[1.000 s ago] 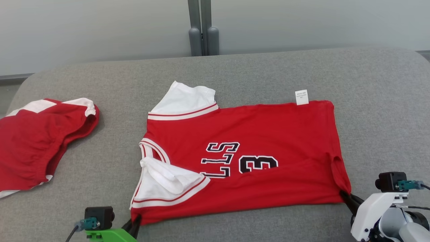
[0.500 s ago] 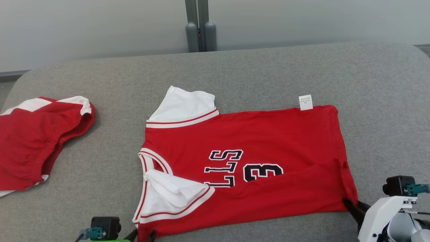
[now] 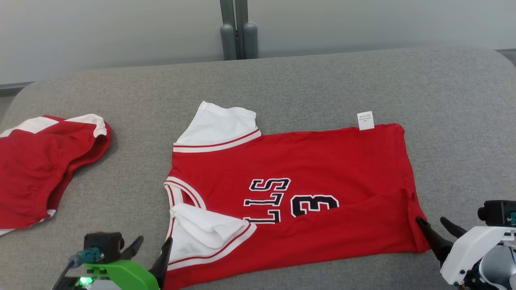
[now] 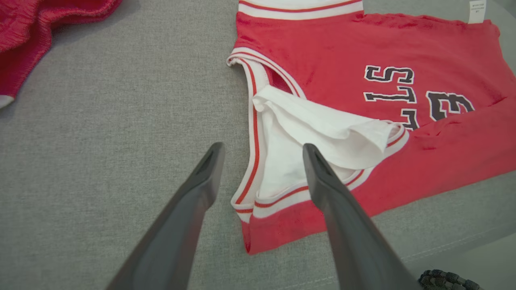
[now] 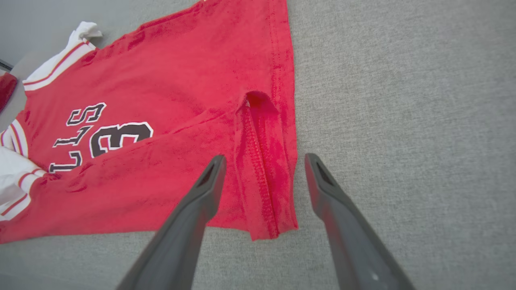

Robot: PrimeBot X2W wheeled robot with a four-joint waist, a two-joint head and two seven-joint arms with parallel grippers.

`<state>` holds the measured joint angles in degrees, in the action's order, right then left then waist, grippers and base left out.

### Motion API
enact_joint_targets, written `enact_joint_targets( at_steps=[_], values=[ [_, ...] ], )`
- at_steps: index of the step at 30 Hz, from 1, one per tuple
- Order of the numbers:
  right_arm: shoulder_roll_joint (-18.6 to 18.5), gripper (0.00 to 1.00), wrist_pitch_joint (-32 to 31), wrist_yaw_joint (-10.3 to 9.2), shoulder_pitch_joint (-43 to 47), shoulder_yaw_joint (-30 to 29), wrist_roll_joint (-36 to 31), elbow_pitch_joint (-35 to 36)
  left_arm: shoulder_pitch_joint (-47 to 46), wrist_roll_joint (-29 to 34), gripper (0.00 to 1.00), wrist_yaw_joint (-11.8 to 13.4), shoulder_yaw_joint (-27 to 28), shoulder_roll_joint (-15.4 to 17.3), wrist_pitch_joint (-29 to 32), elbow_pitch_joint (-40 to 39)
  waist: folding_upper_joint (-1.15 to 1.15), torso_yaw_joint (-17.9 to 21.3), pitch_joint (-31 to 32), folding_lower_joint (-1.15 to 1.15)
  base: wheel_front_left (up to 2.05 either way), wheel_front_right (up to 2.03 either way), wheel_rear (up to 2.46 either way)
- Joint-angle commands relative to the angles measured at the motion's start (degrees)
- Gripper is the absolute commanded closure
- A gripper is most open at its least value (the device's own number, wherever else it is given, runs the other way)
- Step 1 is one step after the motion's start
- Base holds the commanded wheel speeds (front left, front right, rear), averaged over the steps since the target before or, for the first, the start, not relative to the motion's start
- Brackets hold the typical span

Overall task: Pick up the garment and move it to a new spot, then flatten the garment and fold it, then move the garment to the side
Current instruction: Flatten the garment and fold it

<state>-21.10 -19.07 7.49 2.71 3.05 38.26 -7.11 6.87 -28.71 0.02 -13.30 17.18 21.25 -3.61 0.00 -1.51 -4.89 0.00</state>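
Change since a second back: both pinches are gone. My left gripper [image 3: 154,241], at 7 o'clock in the head view, now has its fingers spread over the jersey's [image 3: 306,169] near shoulder corner, holding nothing. My right gripper [image 3: 432,220], at 4 o'clock, is spread too, and the hem corner [image 5: 266,217] lies loose between its fingers. The jersey sits mid-frame on the grey cushion [image 3: 322,80], print up, collar to 9, hem to 3, near edge dropped flat. So I read the move to the new spot and the flattening as done and the folding as begun. The near side [image 3: 205,227] is folded over the print, and the hem is doubled back at 4 o'clock. The far side is next to be folded. The other red garment [image 3: 40,169] lies well apart at 9.
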Motion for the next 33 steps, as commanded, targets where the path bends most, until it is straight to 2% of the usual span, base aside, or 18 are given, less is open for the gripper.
enact_joint_targets(
  at_steps=[1, 6, 11, 14, 18, 24, 33],
  values=[
    [0.17, 0.0, 0.7, 0.01, -0.13, -0.81, -0.34, 1.53, -2.18, -0.06, 0.0, -0.16, 0.61, 0.57, -0.75, -0.91, 0.0, 0.1, -0.25, 0.0, 0.0, 0.0, 0.0],
    [-0.08, 0.0, 3.2, 0.02, -3.65, -3.67, -2.01, 4.45, -8.26, 0.79, 0.0, -1.02, 1.53, 2.09, -0.72, -1.86, 0.0, 0.6, -1.44, 0.0, 0.0, 0.0, 0.0],
    [-0.65, 0.0, 3.68, 0.01, -9.59, -4.48, -1.39, 2.58, -19.17, 0.32, 0.0, -3.63, 0.29, 2.36, 1.56, 1.77, 0.0, 0.77, -3.96, 0.0, 0.0, 0.0, 0.0],
    [-1.13, 0.0, 3.35, 0.02, -13.92, -4.52, -0.64, 0.08, -26.51, 1.19, 0.0, -5.62, -2.47, 3.66, 3.99, 5.72, 0.0, 1.03, -6.27, 0.0, 0.0, 0.0, 0.0],
    [-1.85, 0.0, 3.61, 0.02, -20.3, -3.82, -0.63, -2.77, -36.44, -0.32, 0.0, -6.98, -5.46, 3.24, 6.28, 11.08, 0.0, 1.34, -10.12, 0.0, 0.0, 0.0, 0.0],
    [-2.91, 0.0, 1.13, 0.02, -29.02, -0.75, 0.88, -7.57, -49.31, -2.4, 0.0, -7.5, -10.9, 2.86, 8.82, 19.28, 0.0, 1.59, -16.26, 0.0, 0.0, 0.0, 0.0],
    [-2.56, 0.0, -2.28, 0.02, -39.26, 4.12, 3.43, -15.63, -63.87, -11.36, 0.0, -7.53, -21.59, 3.78, 11.44, 27.3, 0.0, 2.23, -21.87, 0.0, 0.0, 0.0, 0.0]
  ],
)
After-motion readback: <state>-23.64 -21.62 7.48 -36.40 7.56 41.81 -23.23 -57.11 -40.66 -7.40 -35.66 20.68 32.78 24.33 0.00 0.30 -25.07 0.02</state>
